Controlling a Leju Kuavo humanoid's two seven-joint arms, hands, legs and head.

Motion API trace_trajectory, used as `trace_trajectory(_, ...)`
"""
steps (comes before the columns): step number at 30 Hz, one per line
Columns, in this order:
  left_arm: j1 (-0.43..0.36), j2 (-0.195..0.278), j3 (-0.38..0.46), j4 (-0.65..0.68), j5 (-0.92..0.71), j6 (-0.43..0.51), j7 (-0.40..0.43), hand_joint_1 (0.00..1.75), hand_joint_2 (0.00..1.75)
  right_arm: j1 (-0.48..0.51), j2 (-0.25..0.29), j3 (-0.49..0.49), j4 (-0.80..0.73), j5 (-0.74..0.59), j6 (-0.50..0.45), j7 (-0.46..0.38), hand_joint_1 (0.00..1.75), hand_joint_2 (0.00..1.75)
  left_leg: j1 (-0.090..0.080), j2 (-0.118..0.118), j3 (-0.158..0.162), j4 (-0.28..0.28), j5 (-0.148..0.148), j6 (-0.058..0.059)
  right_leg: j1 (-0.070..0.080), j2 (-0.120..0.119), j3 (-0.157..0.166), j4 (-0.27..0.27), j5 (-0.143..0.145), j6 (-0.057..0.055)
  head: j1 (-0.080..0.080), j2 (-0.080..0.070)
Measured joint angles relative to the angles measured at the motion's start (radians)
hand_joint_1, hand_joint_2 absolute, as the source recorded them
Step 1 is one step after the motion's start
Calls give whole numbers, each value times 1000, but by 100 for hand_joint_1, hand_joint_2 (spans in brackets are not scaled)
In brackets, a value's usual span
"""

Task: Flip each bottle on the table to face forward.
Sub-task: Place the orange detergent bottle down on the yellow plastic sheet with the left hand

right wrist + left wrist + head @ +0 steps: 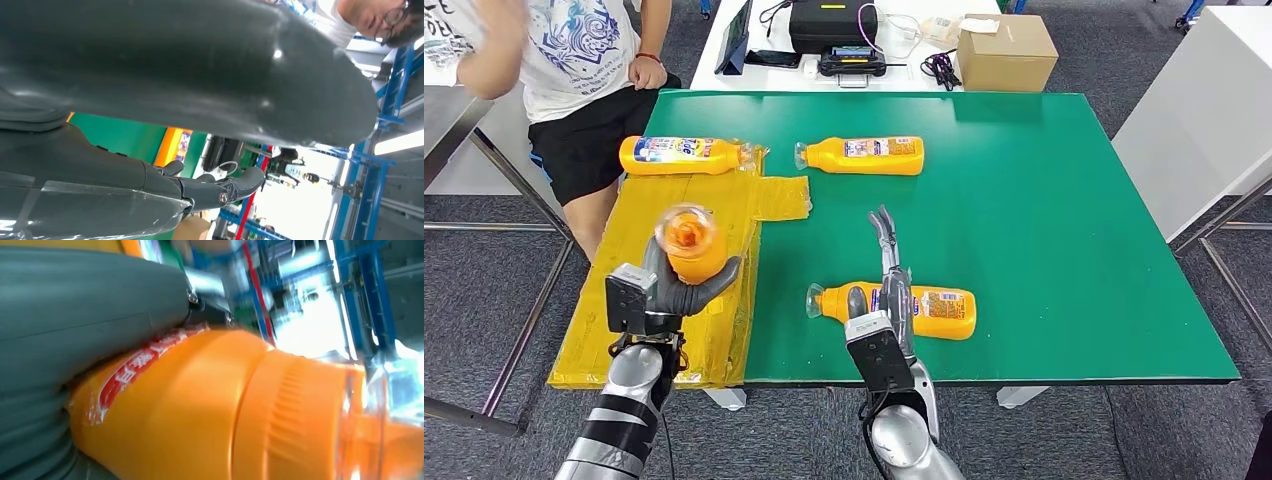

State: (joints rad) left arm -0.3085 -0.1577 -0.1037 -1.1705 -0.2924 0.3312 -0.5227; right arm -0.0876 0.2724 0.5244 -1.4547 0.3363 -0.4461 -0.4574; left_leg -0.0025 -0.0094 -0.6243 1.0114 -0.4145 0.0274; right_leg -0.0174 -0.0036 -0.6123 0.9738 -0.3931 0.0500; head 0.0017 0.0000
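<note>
Your left hand (667,290) holds an orange bottle (692,243) lifted above the yellow taped cardboard (724,330), cap end tipped toward the camera; in the left wrist view the thumb (90,305) presses against the bottle's (210,410) labelled side. Your right hand (891,290) holds nothing, its fingers (884,232) stretched straight and apart, and it hovers over a second bottle (939,312) lying on its side on the green worktop (1064,230), just right of the cardboard. A third bottle (864,155) lies beyond the cardboard's far right corner, cap pointing left. A fourth bottle (682,155) lies along the cardboard's far edge, cap pointing right. A person (574,70) sits just past the cardboard's left edge.
</note>
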Motion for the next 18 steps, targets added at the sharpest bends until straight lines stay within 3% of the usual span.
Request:
trace_trajectory(5, -26, 22, -18, 19, -553, 294, 99, 175, 175, -4, 0, 0, -1, -1, 31, 3, 0, 0, 0, -1, 0, 0, 0, 0, 0, 0, 0, 0, 0, 0, 0, 0)
trace_trajectory(9, -54, 38, -3, 92, -925, 359, 198, 175, 175, -10, 0, 0, -1, -8, 42, 4, 0, 0, 0, 0, 0, 0, 0, 0, 0, 0, 0, 0, 0, 0, 0, 0)
trace_trajectory(18, -97, 56, 38, 242, -1127, 365, 282, 175, 175, -12, 0, 1, -2, -20, 43, 4, 0, 0, 0, 0, 0, 0, 0, 0, 0, 0, 0, 0, 0, 0, 0, 0)
